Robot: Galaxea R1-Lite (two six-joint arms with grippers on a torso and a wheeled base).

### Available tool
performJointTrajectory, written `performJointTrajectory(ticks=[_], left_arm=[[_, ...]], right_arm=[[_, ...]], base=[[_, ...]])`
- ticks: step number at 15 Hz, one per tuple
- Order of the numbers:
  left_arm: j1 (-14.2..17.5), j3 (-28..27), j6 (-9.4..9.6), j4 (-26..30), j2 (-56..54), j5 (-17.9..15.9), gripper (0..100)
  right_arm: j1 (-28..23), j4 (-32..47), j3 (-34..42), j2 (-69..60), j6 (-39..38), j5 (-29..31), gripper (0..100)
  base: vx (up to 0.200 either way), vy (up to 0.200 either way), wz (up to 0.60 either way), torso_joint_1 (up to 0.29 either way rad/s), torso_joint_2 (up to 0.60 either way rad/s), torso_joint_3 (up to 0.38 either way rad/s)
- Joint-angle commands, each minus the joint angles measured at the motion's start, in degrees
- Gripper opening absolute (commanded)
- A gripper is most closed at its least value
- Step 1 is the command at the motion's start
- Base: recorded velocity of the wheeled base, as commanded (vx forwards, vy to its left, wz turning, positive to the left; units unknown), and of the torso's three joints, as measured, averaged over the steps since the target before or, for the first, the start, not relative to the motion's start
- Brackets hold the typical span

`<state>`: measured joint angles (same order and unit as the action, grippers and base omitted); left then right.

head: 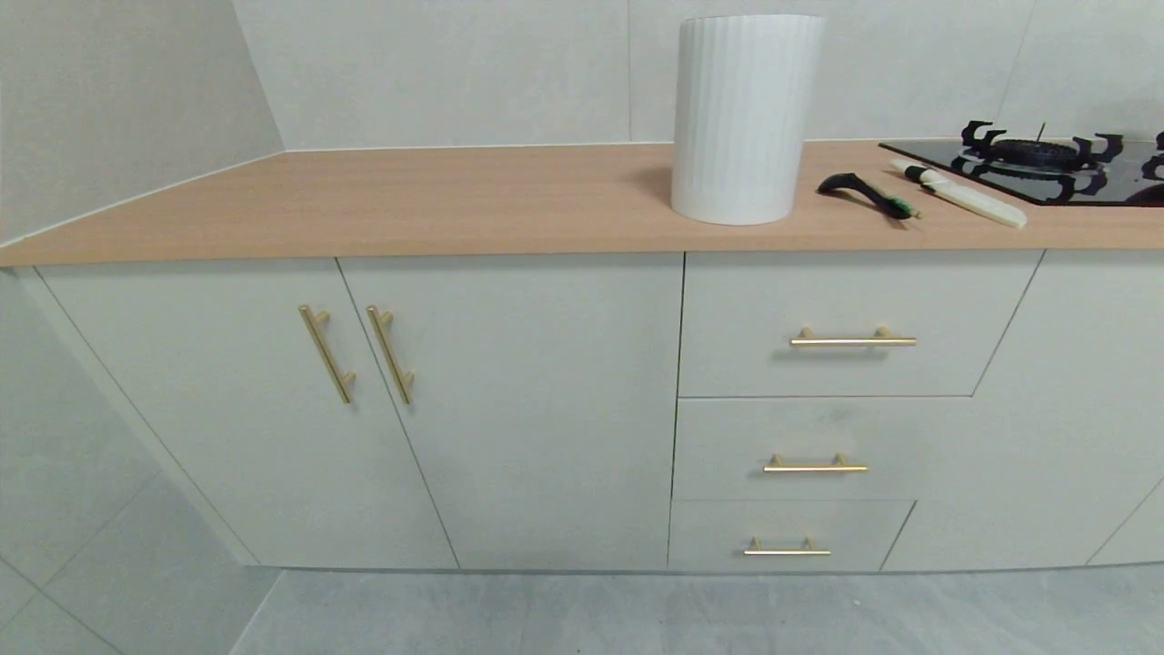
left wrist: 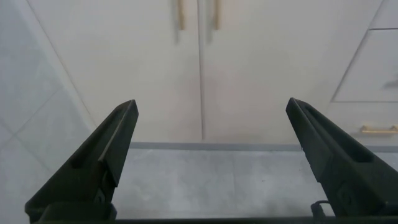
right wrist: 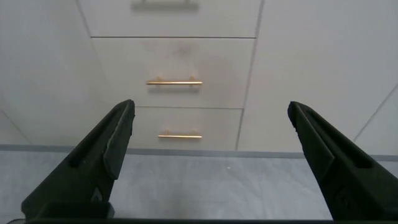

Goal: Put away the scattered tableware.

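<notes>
left gripper (left wrist: 211, 103) wide open, empty, before two cabinet doors (left wrist: 261, 68); right gripper (right wrist: 211, 104) likewise, before drawers (right wrist: 174, 68). head view adds countertop (head: 409, 200): one ribbed canister (head: 744, 118), beside it black peeler (head: 868, 194) and cream utensil (head: 964, 194), near hob (head: 1037, 164).

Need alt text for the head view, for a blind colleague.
A wooden counter holds a tall white ribbed container, with a black-handled utensil and a cream utensil lying beside a gas hob. Below are shut cabinet doors and three drawers with gold handles.
</notes>
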<state>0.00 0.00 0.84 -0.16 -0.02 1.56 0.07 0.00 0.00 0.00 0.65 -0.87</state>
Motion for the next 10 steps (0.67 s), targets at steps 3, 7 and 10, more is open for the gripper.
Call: performJointTrajectory(ticks=[3, 7, 10], left_arm=[[0.0, 0.0, -0.31, 0.0, 0.0, 0.0, 100], [0.0, 0.0, -0.84, 0.0, 0.0, 0.1, 100], [0.0, 0.0, -0.84, 0.0, 0.0, 0.1, 100]], right_arm=[[0.0, 0.0, 0.0, 0.0, -0.1, 0.0, 100], [0.0, -0.1, 0.0, 0.0, -0.6, 0.1, 100], [0.0, -0.1, 0.0, 0.0, -0.6, 0.1, 100]], base=[[0.000, 0.000, 0.00, 0.000, 0.00, 0.000], [0.000, 0.000, 0.00, 0.000, 0.00, 0.000], [0.000, 0.000, 0.00, 0.000, 0.00, 0.000]])
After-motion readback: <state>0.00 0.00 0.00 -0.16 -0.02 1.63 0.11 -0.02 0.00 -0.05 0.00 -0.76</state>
